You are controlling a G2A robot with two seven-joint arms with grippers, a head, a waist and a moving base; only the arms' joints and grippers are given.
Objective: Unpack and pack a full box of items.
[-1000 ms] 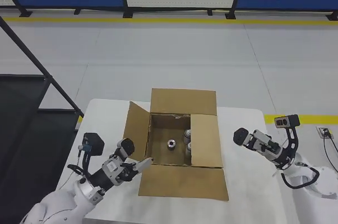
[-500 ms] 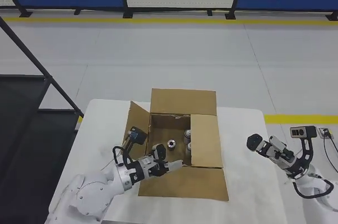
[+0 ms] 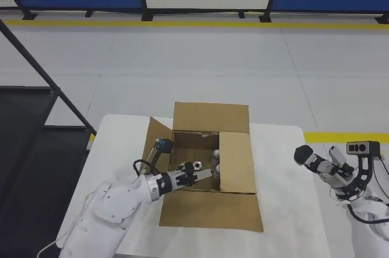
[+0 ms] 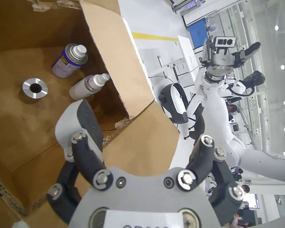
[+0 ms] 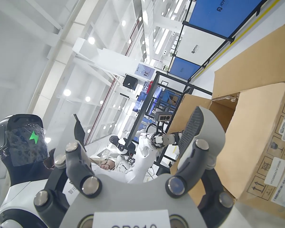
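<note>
An open cardboard box (image 3: 236, 164) stands mid-table with its flaps spread. Inside it are a blue-labelled spray can (image 4: 70, 60), a silver bottle (image 4: 89, 87) standing upright near the box wall, and a short metal cylinder (image 4: 35, 90) with a hole in its centre. My left gripper (image 3: 191, 175) (image 4: 144, 129) hangs open just inside the box's near left part, above the cardboard floor and the near side of the metal cylinder (image 3: 196, 166), with nothing between its fingers. My right gripper (image 3: 310, 158) (image 5: 137, 131) is open in the air to the right of the box (image 5: 251, 131), holding nothing.
The white table (image 3: 120, 138) has bare surface on both sides of the box. The box's front flap (image 3: 210, 209) lies flat toward me, and its left flap (image 3: 154, 142) stands up beside my left arm. A dark frame (image 3: 39, 71) stands left of the table.
My left arm has swung from the table's left front corner over the box edge and into the box. My right arm has drawn back to the right, away from the box.
</note>
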